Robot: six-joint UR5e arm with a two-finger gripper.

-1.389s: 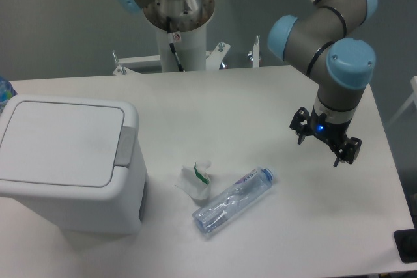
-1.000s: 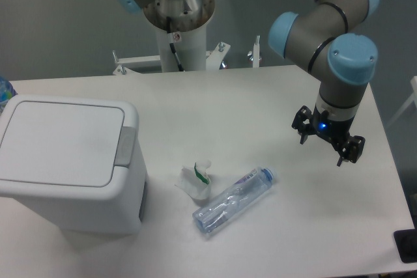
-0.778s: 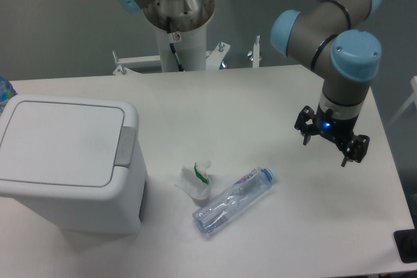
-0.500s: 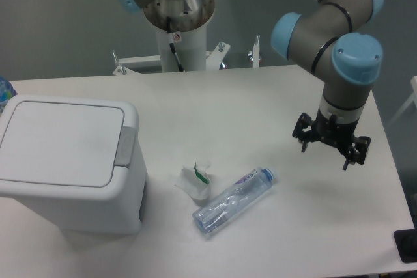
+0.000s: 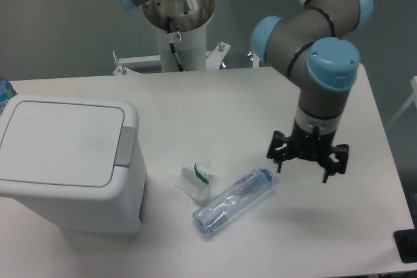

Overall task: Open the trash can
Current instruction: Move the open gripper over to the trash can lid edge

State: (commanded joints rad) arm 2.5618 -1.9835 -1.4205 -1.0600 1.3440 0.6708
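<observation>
Camera, pincer (image 5: 306, 163) spread wide, holding nothing

Nothing can be read here — the bottle (image 5: 234, 202) carries a label with a blue-and-red print, but its letters are too small and blurred to make out. The crumpled cup (image 5: 196, 181) beside it shows a green mark, no legible word. The bin (image 5: 68, 161) bears no visible writing.
</observation>
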